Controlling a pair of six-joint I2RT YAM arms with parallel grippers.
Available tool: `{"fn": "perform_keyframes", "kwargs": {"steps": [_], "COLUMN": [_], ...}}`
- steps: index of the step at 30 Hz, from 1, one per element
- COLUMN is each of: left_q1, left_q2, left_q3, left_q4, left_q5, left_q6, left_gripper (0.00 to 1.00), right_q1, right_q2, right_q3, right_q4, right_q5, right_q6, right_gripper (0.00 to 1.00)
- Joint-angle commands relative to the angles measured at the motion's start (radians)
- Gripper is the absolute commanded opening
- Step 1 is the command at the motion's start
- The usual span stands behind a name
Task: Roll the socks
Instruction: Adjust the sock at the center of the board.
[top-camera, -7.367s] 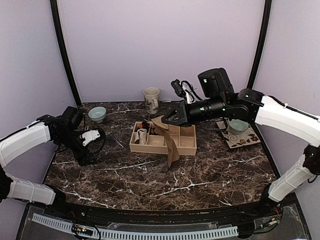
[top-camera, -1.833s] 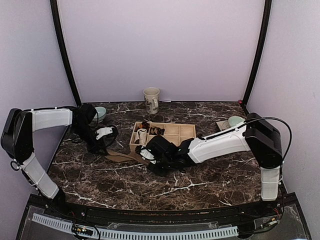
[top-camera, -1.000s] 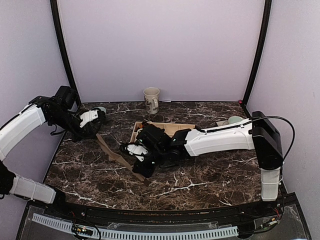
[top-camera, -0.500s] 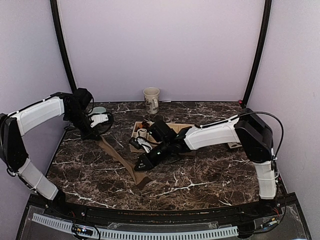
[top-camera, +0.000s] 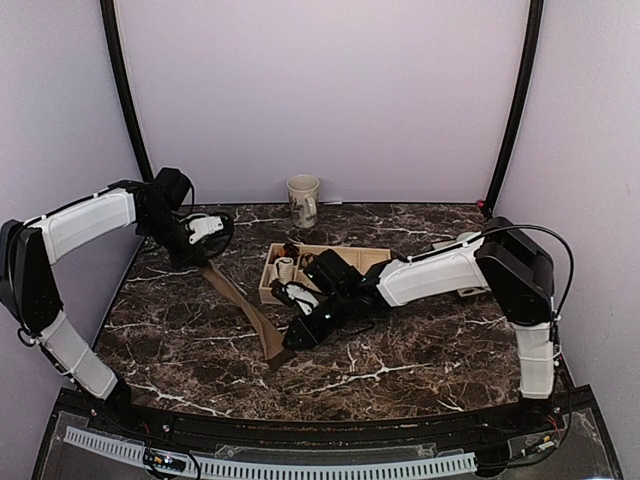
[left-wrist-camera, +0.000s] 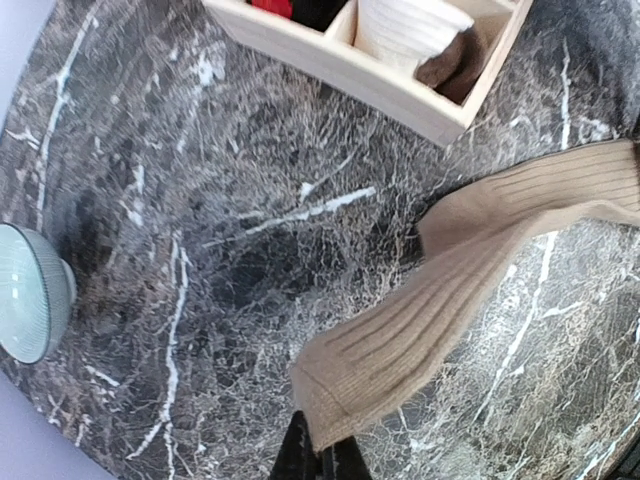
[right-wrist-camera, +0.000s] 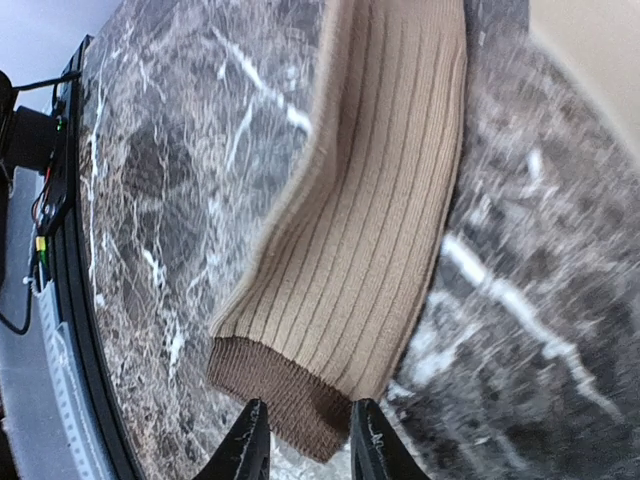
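Note:
One plain tan ribbed sock (top-camera: 240, 305) lies stretched across the marble, running from back left to front right. My left gripper (left-wrist-camera: 322, 452) is shut on its lighter end; in the top view this gripper (top-camera: 204, 262) sits at the sock's far left end. My right gripper (right-wrist-camera: 308, 410) is open, its two fingertips (right-wrist-camera: 252, 432) standing either side of the sock's darker brown cuff (right-wrist-camera: 285, 390), which rests on the table. In the top view the right gripper (top-camera: 291, 338) is low over the table at the sock's near end. The rest of the socks are in the wooden tray.
A wooden divided tray (top-camera: 345, 268) stands just behind the right arm, holding a white rolled sock (left-wrist-camera: 408, 25) and a dark brown bundle (left-wrist-camera: 450, 62). A mug (top-camera: 303, 200) stands at the back. A pale green bowl (left-wrist-camera: 28, 292) is near the left gripper.
The right gripper's jaws have parted around the brown cuff. The left gripper has shifted slightly back, and the sock now lies straighter on the table.

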Motion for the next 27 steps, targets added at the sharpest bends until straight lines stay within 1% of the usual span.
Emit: {"fn": "perform_keyframes", "kwargs": {"steps": [1, 4, 6, 9, 12, 15, 17, 22, 23, 25, 27], "left_q1": [-0.019, -0.023, -0.026, -0.024, -0.026, -0.026, -0.024, -0.026, -0.024, -0.025, -0.024], "left_q2": [-0.113, -0.161, -0.204, -0.295, -0.384, -0.444, -0.462, -0.444, -0.439, -0.426, -0.407], "left_q3": [-0.041, -0.085, -0.142, -0.265, -0.416, -0.532, -0.583, -0.593, -0.587, -0.565, -0.524], "left_q4": [0.014, 0.012, 0.018, 0.07, 0.127, 0.179, 0.212, 0.251, 0.247, 0.238, 0.207], "left_q5": [0.036, 0.057, 0.056, 0.02, -0.031, -0.096, -0.148, -0.224, -0.229, -0.216, -0.166], "left_q6": [0.04, 0.067, 0.106, 0.19, 0.289, 0.333, 0.342, 0.293, 0.281, 0.25, 0.2], "left_gripper": [0.0, 0.0, 0.02, 0.03, 0.07, 0.17, 0.25, 0.43, 0.46, 0.47, 0.47], "right_q1": [0.024, 0.064, 0.079, 0.09, 0.093, 0.097, 0.102, 0.124, 0.131, 0.14, 0.151], "right_q2": [-0.015, 0.042, 0.082, 0.095, 0.089, 0.084, 0.079, 0.073, 0.071, 0.069, 0.058], "right_q3": [0.023, 0.065, 0.091, 0.063, 0.026, -0.001, -0.013, -0.012, -0.01, -0.008, -0.016], "right_q4": [0.056, 0.064, 0.051, 0.097, 0.127, 0.134, 0.135, 0.114, 0.107, 0.086, 0.07], "right_q5": [0.106, 0.149, 0.162, 0.164, 0.164, 0.161, 0.157, 0.153, 0.156, 0.156, 0.157], "right_q6": [-0.063, -0.077, -0.068, -0.038, -0.023, -0.012, -0.008, -0.015, -0.017, -0.022, -0.027], "right_gripper": [0.27, 0.25, 0.24, 0.23, 0.22, 0.21, 0.21, 0.2, 0.19, 0.19, 0.18]}}
